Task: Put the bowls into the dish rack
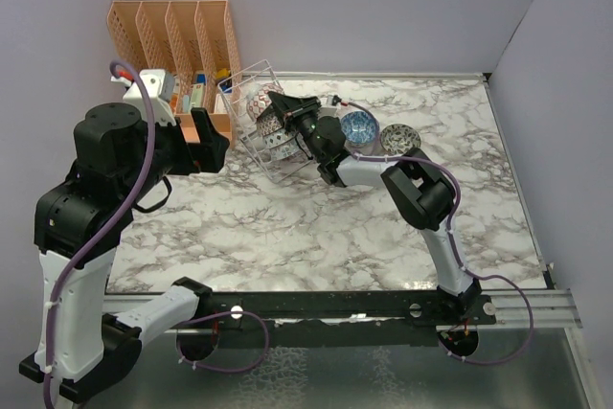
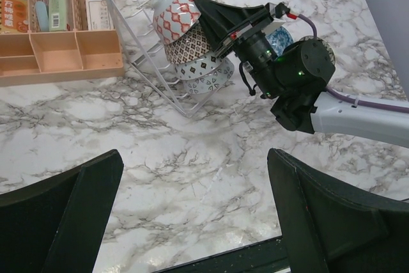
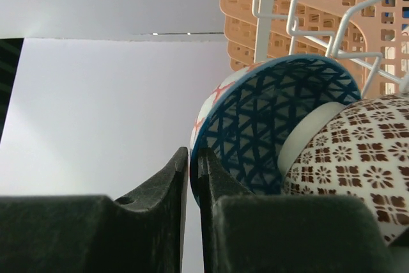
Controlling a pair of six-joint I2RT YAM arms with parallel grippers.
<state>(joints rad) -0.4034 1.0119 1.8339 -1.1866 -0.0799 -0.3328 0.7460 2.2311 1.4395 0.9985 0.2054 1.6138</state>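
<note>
While the right claw (image 3: pixel 193 153) is pinched on the rim of a red-lattice ceramic bowl (image 2: pixel 182 11) nested with others in the white wire dish rack (image 3: pixel 262 17), the left claw (image 2: pixel 193 156) is held spread above the marbled tabletop (image 2: pixel 160 177), on which a blue patterned bowl (image 1: pixel 358 125) and a grey dotted bowl (image 1: pixel 399 139) are seen.

the left arm (image 1: pixel 67 304) and right arm (image 1: pixel 445 256) pair matte black joint housings with white link shells; lilac cables (image 2: pixel 364 101) trail along them. the right end effector (image 3: pixel 192 158) has black wedge fingers (image 3: pixel 160 209).
</note>
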